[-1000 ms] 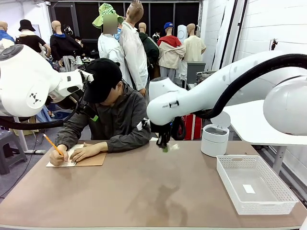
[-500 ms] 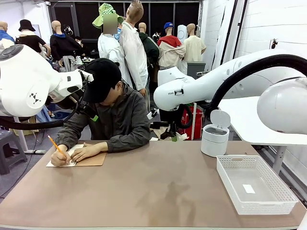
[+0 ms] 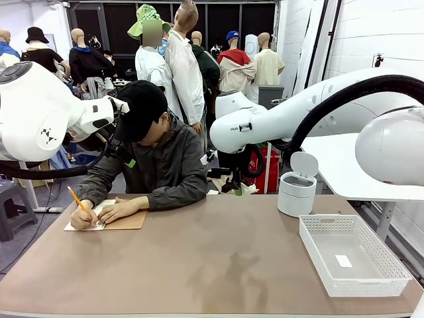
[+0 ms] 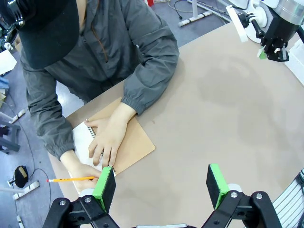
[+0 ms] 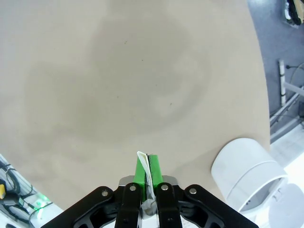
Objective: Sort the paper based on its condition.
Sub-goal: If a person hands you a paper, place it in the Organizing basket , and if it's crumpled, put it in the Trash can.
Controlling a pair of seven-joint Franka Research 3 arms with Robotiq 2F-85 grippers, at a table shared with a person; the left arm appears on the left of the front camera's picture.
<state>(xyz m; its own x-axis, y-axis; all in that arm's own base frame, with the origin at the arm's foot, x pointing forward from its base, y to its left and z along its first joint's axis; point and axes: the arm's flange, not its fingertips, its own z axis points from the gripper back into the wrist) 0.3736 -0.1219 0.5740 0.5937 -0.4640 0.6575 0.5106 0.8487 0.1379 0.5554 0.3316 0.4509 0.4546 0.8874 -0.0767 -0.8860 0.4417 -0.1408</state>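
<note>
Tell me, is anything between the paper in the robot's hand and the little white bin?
Nothing visible. The right hand is shut on the paper, and just bare table lies between it and the bin, whose lid stands open.

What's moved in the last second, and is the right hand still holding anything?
The right hand, shut on a thin white paper scrap, swung rightward toward the white round lidded bin. The open left hand, the writing person and the white mesh basket stayed put.
</note>
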